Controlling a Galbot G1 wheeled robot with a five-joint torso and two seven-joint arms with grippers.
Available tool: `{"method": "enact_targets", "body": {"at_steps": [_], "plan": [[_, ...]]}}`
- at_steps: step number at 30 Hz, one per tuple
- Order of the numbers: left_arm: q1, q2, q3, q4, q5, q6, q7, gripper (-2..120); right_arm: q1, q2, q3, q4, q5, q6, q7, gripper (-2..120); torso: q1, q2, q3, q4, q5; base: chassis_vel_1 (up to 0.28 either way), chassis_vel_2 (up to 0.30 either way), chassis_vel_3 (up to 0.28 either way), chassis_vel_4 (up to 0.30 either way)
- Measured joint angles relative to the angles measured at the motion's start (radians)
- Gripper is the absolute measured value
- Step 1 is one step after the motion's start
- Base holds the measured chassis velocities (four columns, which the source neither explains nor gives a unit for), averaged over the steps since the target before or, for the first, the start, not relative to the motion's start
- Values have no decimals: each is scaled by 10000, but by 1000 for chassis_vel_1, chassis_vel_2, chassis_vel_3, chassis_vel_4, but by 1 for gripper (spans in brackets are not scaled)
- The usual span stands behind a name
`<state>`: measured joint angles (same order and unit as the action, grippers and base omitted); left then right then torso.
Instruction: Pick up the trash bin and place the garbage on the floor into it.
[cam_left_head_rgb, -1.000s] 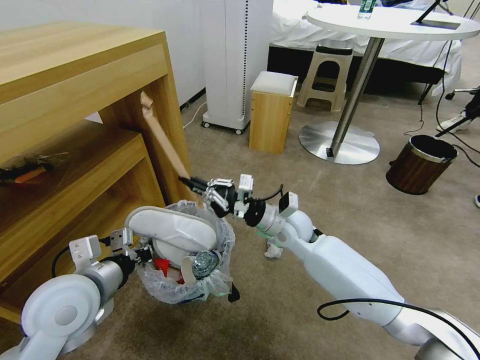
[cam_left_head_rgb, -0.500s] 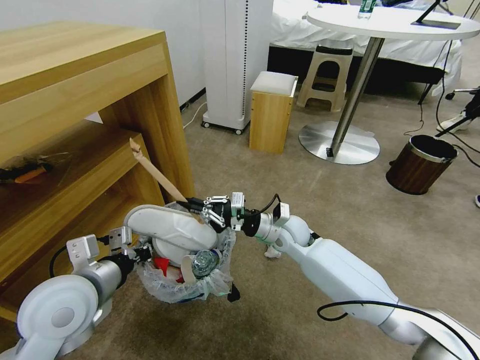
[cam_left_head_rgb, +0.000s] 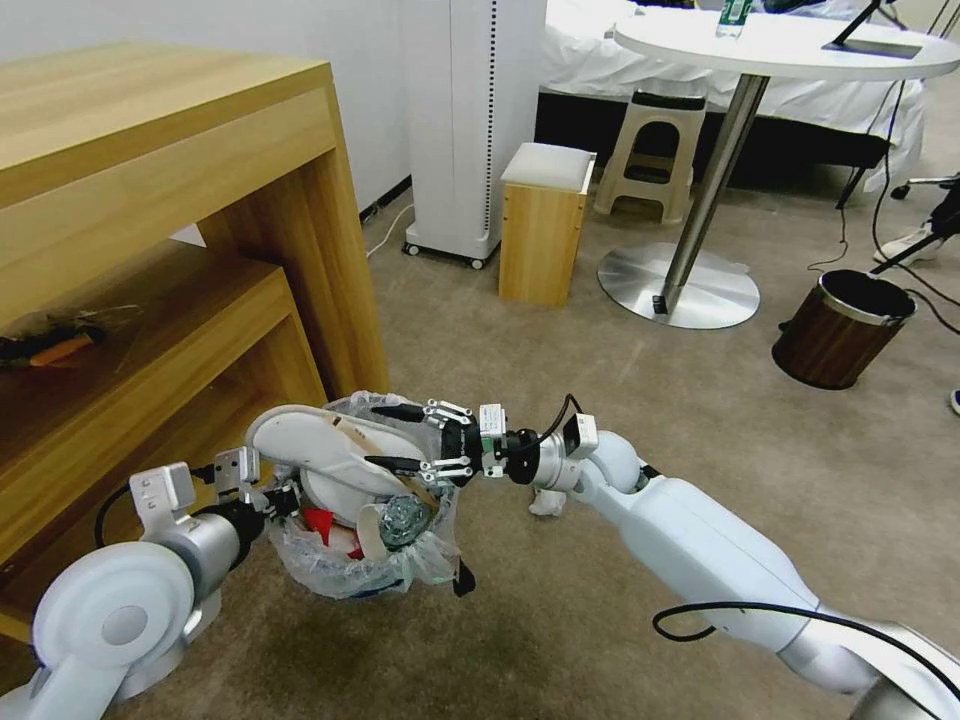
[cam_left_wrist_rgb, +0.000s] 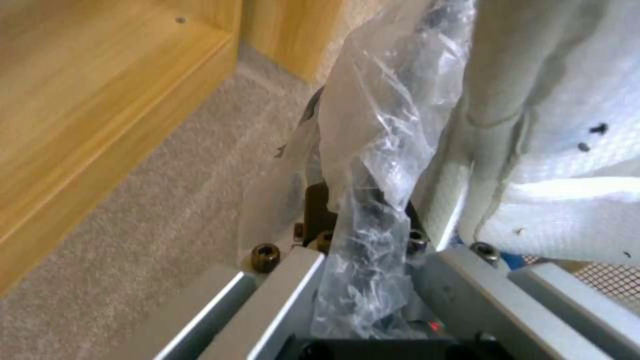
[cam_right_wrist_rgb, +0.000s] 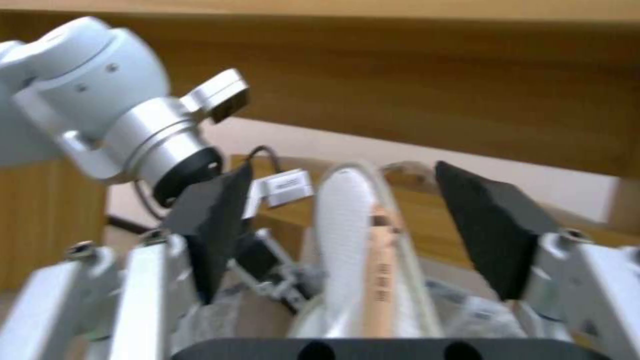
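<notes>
While the left gripper (cam_left_head_rgb: 272, 492) pinches the bag-covered rim of the trash bin (cam_left_head_rgb: 365, 560) on the side nearest the wooden desk (cam_left_head_rgb: 150, 200), the bin hangs clear of the floor (cam_left_head_rgb: 620, 400), just in front of the desk's lower shelf. In the left wrist view, the crinkly plastic bag (cam_left_wrist_rgb: 373, 165) runs down between the metal fingers (cam_left_wrist_rgb: 293, 295), which are pressed onto the rim. The bin is full: a white slipper (cam_left_head_rgb: 335, 455) lies across its top, and a red wrapper (cam_left_head_rgb: 322, 525) and a small plastic bottle (cam_left_head_rgb: 402, 520) sit below it. The wooden stick (cam_left_head_rgb: 385, 462) rests along the slipper, free of any grip. The right gripper (cam_left_head_rgb: 385, 437) is above the bin's mouth, its black pads (cam_right_wrist_rgb: 497, 235) spread wide on either side of the stick and slipper without touching them. A crumpled paper (cam_left_head_rgb: 545, 503) lies on the carpet beneath the right arm. Farther off stand a small wooden stool (cam_left_head_rgb: 545, 225), a round white table (cam_left_head_rgb: 790, 45) and a brown wood-grain bin (cam_left_head_rgb: 840, 330).
</notes>
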<state>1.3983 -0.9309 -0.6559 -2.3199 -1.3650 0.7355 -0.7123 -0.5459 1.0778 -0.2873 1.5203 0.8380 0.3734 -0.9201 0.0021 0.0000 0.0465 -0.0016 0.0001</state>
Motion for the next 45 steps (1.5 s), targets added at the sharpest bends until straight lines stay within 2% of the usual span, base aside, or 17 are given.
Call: {"method": "enact_targets", "body": {"at_steps": [5,7,8,9,10,11,12,20,27,37,45], "plan": [[-38,43,-59,43,-9,-1,-41,0,-145,-180,351,334,11,-153,702,89,0,0,0,-1,0,0,0,0,0],[-12,133,-166,49,-18,-1,-194,0,-478,-561,1158,965,-57,-653,2145,99,0,0,0,0,0,0,0,0,0],[25,159,-227,42,-32,-1,-290,0,-695,-810,1564,1302,-205,-901,3169,99,0,0,0,0,-1,0,0,0,0],[25,159,-227,42,-32,-1,-290,0,-695,-810,1564,1302,-205,-901,3169,99,0,0,0,0,-1,0,0,0,0],[48,166,-254,35,-38,-1,-333,0,-840,-958,1734,1504,-260,-981,3878,100,0,0,-1,-1,0,0,0,0,0],[125,187,-342,7,-82,-1,-434,0,-1309,-1357,2174,1959,-268,-1068,5476,100,0,0,-1,-3,1,0,0,0,0],[145,186,-379,-3,-100,-2,-461,0,-1635,-1545,2495,2104,-302,-1098,5851,100,0,0,-1,-1,0,0,0,0,0],[174,145,-518,-71,-118,-2,-564,0,-3199,-1777,3680,1933,-834,-761,6043,100,-1,0,-1,-2,0,0,0,0,0],[346,188,-694,-185,-121,-2,-568,0,-3878,-1585,4019,1212,-1290,-443,5973,100,0,0,-1,-1,0,0,0,0,0],[423,130,-732,-264,-112,-2,-538,0,-4073,-1304,3989,400,-1430,40,5480,100,-1,0,-2,-1,-1,-4,7,8,-5],[489,91,-759,-304,-61,-3,-515,0,-4074,-1260,3720,74,-1572,195,5455,100,1,0,3,0,-2,-155,145,145,-135]]}}
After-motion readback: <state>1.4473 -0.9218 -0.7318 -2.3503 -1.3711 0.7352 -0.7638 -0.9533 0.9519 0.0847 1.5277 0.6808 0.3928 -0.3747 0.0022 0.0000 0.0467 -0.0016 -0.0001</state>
